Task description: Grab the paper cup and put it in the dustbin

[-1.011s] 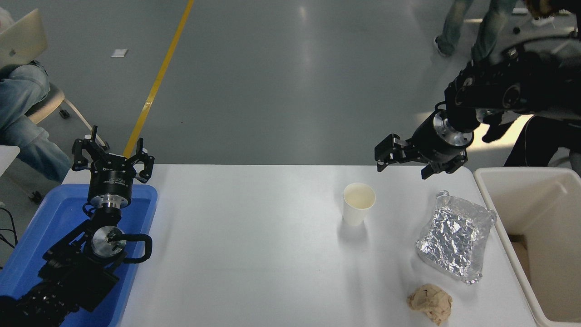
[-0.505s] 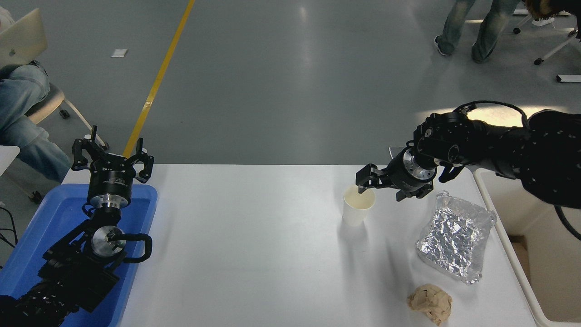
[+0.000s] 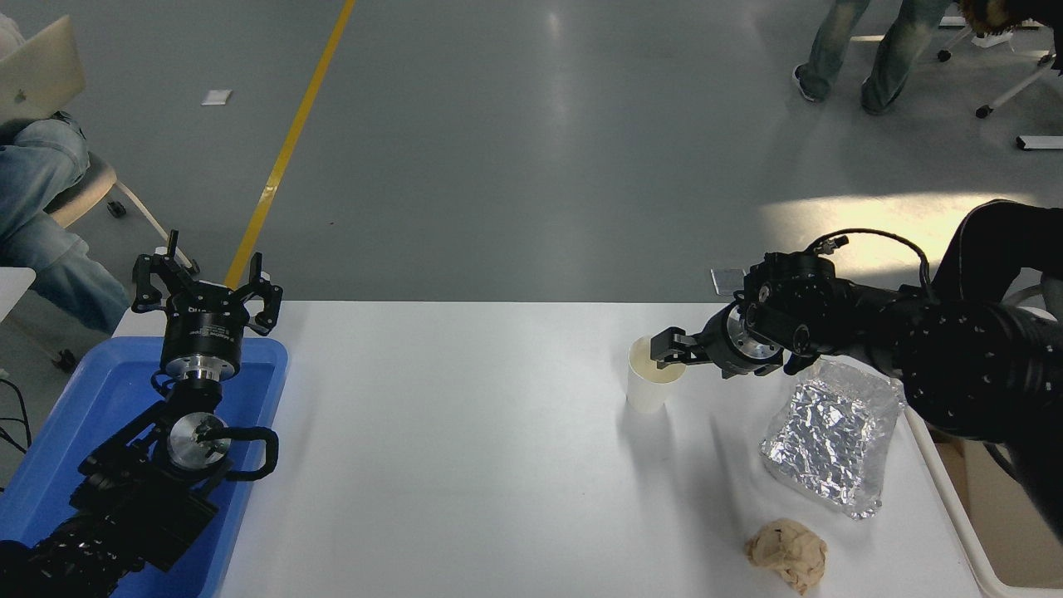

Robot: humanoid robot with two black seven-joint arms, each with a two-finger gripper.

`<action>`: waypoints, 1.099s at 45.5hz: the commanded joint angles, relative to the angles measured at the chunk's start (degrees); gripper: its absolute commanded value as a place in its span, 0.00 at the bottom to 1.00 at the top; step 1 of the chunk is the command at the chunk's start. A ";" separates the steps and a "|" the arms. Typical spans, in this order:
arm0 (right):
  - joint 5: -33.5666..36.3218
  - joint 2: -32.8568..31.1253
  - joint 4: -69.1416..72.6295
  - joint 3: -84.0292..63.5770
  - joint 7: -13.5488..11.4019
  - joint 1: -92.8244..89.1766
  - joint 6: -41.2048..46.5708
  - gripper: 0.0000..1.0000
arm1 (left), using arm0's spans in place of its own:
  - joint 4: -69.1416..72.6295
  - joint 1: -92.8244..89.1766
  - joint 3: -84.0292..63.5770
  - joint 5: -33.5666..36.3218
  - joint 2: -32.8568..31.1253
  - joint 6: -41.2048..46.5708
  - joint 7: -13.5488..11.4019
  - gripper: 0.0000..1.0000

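Your right end effector point(image 3: 671, 349) sits at the cup's point(image 3: 647, 389) right rim — one finger point(image 3: 669, 342) reaches over the rim and hangs above the cream inside. You cannot tell from this view whether it is spread or pinching the cup wall; the wrist hides the other finger. The cup stands upright on the white bench point(image 3: 465, 465), right of centre and toward the far edge.

The right arm comes in low from the right edge, crossing above the far left corner of the dustbin point(image 3: 955, 515), of which only a strip of rim shows at the bench's right side. Just right of the cup, under the arm, lies a foil packet point(image 3: 830, 444), apart from the cup. Nearer you, a crumpled tan paper ball point(image 3: 786, 554) rests close to the near edge, well apart from the cup.

Your left end effector point(image 3: 208, 291) is parked at the far left, fingers spread and pointing away, above a blue tray point(image 3: 91, 399) on the bench's left end.

Beyond the bench there is grey floor with a yellow line point(image 3: 286, 149). A seated person's leg point(image 3: 46, 216) shows at far left — another person's legs point(image 3: 864, 50) at top right.
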 commanded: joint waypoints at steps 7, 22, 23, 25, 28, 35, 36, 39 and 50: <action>-1.56 0.14 -2.01 1.53 -0.02 -3.33 -0.69 0.91 | 0.00 0.00 0.00 0.06 0.00 -0.10 -0.07 0.99; -2.43 0.14 -1.39 1.53 0.07 -3.42 0.10 0.00 | 0.00 0.00 0.00 -0.03 0.00 -0.01 0.02 0.99; -2.70 0.14 -1.39 1.53 0.07 -3.42 0.28 0.00 | 0.00 0.00 0.00 -0.03 0.00 -0.01 0.02 0.99; -2.79 0.14 -1.48 1.53 0.07 -3.42 0.28 0.00 | 0.00 0.00 0.00 -0.03 0.00 -0.01 0.02 0.99; -2.35 0.14 -1.48 1.71 0.07 -3.07 0.11 0.00 | 0.00 0.00 0.00 0.06 0.00 -0.01 0.02 0.99; -2.17 0.14 -1.22 2.32 0.07 -2.37 0.28 0.00 | 0.00 0.00 0.00 -0.03 0.00 -0.01 -0.07 0.99; -2.17 0.14 -1.13 2.32 0.07 -2.19 0.28 0.00 | 0.00 0.00 0.00 -0.03 0.00 -0.01 -0.07 0.99; -2.09 0.14 -0.34 2.32 0.07 -1.40 0.28 0.00 | 0.00 0.00 0.00 0.05 0.00 -0.01 -0.07 0.99; -2.09 0.14 11.86 2.85 0.07 8.26 0.11 0.00 | 0.00 0.00 0.00 -0.03 0.00 -0.01 -0.07 0.99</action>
